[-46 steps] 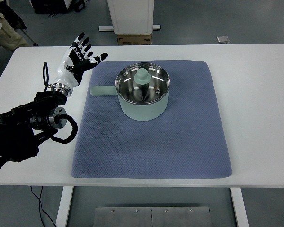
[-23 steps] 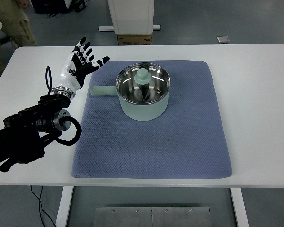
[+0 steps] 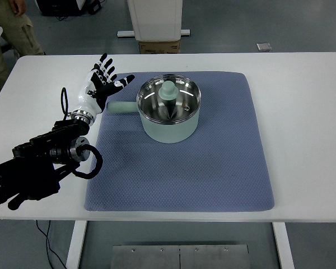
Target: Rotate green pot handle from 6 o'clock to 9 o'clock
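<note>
Fingers (image 3: 105,70) of your left hand (image 3: 98,87) spread, holding nothing, just left of the handle (image 3: 122,106). Handle's long axis runs left-right, already pointing toward your hand from the green pot (image 3: 169,109) on the mat (image 3: 213,168). Right hand unseen.

Shiny metal, matt green, woven cloth

The pot (image 3: 169,115) has a polished, mirror-bright metal inside and a smooth matt pale-green outside, handle (image 3: 121,106) and lid knob (image 3: 168,89) alike. The mat (image 3: 213,162) is blue cloth with a rough dimpled weave. The table (image 3: 302,112) is smooth matt white. The left hand (image 3: 99,87) looks like glossy plastic.
</note>
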`<state>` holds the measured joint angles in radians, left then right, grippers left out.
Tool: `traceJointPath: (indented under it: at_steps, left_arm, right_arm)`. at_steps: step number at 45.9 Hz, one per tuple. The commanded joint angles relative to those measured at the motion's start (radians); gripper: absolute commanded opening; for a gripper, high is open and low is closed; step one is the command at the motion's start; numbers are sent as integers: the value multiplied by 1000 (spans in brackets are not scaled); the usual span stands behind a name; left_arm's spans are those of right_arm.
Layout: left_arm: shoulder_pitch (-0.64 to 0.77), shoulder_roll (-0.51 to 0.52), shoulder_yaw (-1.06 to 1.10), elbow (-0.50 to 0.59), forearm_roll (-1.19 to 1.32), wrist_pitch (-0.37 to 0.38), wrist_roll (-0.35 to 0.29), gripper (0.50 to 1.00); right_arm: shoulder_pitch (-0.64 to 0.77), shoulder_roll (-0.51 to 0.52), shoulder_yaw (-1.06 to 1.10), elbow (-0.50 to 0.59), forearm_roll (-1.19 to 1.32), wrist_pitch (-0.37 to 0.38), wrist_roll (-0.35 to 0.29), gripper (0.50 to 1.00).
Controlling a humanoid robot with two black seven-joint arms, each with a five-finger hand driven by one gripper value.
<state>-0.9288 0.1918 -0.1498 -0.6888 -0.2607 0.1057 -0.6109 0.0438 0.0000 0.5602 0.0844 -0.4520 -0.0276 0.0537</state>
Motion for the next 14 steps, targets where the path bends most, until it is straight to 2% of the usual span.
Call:
traceJointPath:
  at_steps: [1, 14]
  left_arm:
    - [2, 0, -1, -1, 1, 0, 0, 1000]
    - [1, 2, -2, -1, 3, 0, 0, 1000]
  right_arm:
    - [1, 0, 3, 0, 1, 0, 0, 1000]
    - [-1, 0, 4, -2, 1, 0, 0, 1000]
